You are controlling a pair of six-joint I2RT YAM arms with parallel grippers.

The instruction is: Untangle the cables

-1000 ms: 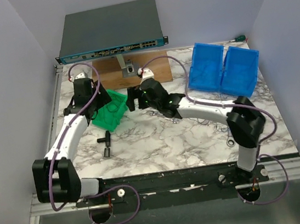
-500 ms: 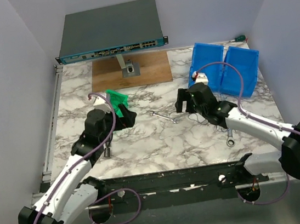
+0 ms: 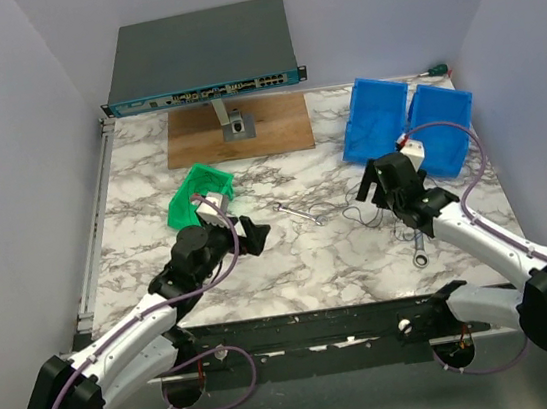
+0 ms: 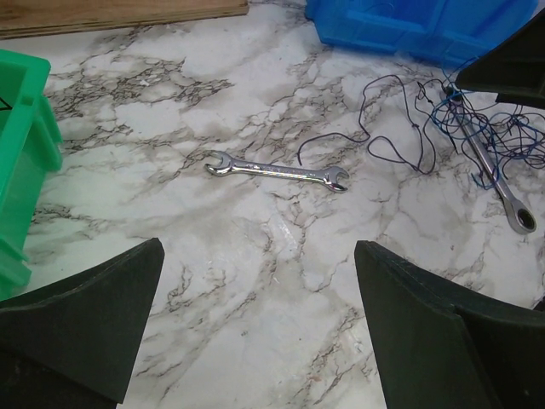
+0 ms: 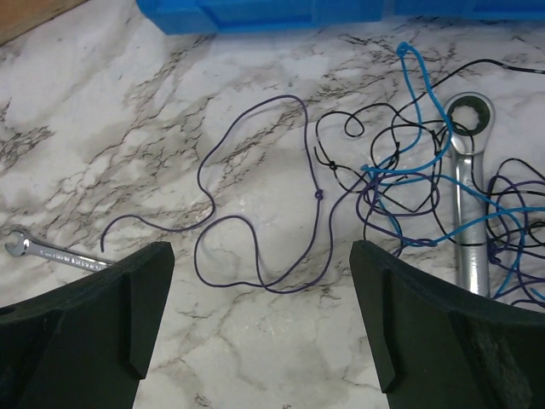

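The cables are hair-thin purple, blue and black wires on the marble table, right of centre. In the right wrist view a loose purple loop trails left from a scribbly tangle lying over a ratchet wrench. The left wrist view shows the bundle at far right. My right gripper is open and empty above the purple loop, and its own view shows the wide gap. My left gripper is open and empty over bare marble, well left of the cables.
A small silver wrench lies between the grippers, also in the left wrist view. A green bin stands at left, two blue bins at back right. A wooden board and a network switch are at the back.
Both arms have swung down and toward the near edge. The left gripper left the green bin and moved right. The right gripper moved right to hover over the cables.
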